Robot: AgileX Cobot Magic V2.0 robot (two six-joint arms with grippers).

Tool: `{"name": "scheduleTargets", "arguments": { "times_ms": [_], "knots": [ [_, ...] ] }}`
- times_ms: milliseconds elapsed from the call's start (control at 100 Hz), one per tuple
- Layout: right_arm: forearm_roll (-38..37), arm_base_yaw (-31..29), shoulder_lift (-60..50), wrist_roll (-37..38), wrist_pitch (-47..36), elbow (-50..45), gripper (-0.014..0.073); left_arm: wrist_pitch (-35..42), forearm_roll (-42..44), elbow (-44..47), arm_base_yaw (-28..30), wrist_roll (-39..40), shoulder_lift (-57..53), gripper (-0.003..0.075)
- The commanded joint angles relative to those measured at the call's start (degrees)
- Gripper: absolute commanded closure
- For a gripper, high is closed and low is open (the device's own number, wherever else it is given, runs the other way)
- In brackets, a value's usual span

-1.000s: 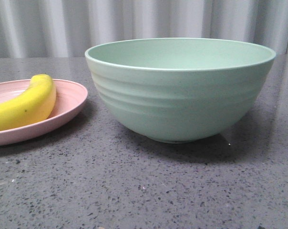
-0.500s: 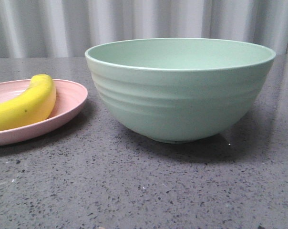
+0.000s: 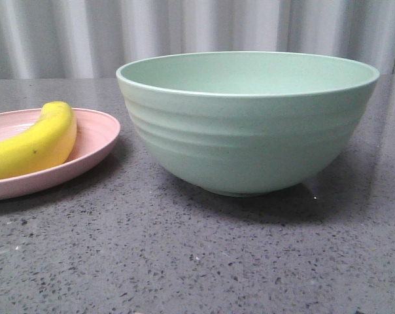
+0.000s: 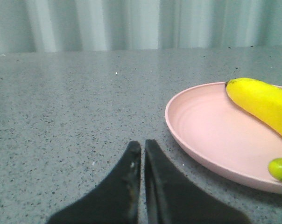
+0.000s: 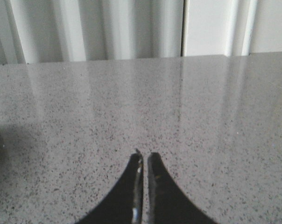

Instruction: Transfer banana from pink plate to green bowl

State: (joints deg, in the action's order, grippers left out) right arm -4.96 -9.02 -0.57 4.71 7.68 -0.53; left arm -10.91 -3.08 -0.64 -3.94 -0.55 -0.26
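Note:
The yellow banana (image 3: 37, 140) lies on the pink plate (image 3: 96, 140) at the left of the front view. The large green bowl (image 3: 246, 124) stands to the plate's right and looks empty. No gripper shows in the front view. In the left wrist view the banana (image 4: 262, 100) lies on the pink plate (image 4: 201, 133), its greenish tip near the plate's rim. My left gripper (image 4: 143, 145) is shut and empty, just beside the plate's rim. My right gripper (image 5: 144, 156) is shut and empty over bare table.
The grey speckled tabletop (image 3: 197, 261) stretches in front of the bowl and plate. A pale pleated curtain (image 3: 197, 33) closes the back.

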Motion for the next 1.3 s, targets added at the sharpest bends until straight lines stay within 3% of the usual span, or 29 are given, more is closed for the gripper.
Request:
{"name": "scheduleTargets", "arguments": {
  "times_ms": [0,290,510,600,670,820,870,1020,1290],
  "knots": [
    [-0.42,-0.38,-0.69,-0.24,-1.70,2.75,0.0659,2.83,-0.81,-3.64,0.16,0.55,0.05,0.0741],
    [0.07,-0.38,9.84,-0.24,1.09,13.10,0.0657,3.17,-0.85,-15.37,0.16,0.55,8.94,0.0741],
    [1.81,-0.38,19.86,-0.24,8.05,21.95,0.0657,8.25,-0.85,-16.66,0.16,0.55,15.03,0.0740],
    [1.81,-0.38,22.76,-0.24,7.05,23.08,0.0657,9.18,-0.85,-16.66,0.16,0.55,16.77,0.0734],
    [1.81,-0.38,24.28,-0.24,6.44,23.08,0.0657,10.48,-0.85,-16.66,0.16,0.55,17.67,0.0671],
    [4.14,-0.38,26.34,-0.24,8.17,23.08,0.0657,14.24,-1.15,-16.66,0.16,0.55,18.14,0.0384],
    [4.39,-0.38,26.53,-0.24,8.07,23.08,0.0657,15.98,-2.52,-16.54,0.16,0.55,18.14,0.0339],
    [4.39,-0.38,26.53,-0.24,8.07,23.08,0.0657,15.87,-3.21,-16.93,0.16,0.55,18.60,0.0334],
    [4.39,-0.38,26.53,-0.24,8.07,23.08,0.0657,1.58,-3.42,-25.24,-3.00,0.55,27.56,0.0334]
  ]
}}
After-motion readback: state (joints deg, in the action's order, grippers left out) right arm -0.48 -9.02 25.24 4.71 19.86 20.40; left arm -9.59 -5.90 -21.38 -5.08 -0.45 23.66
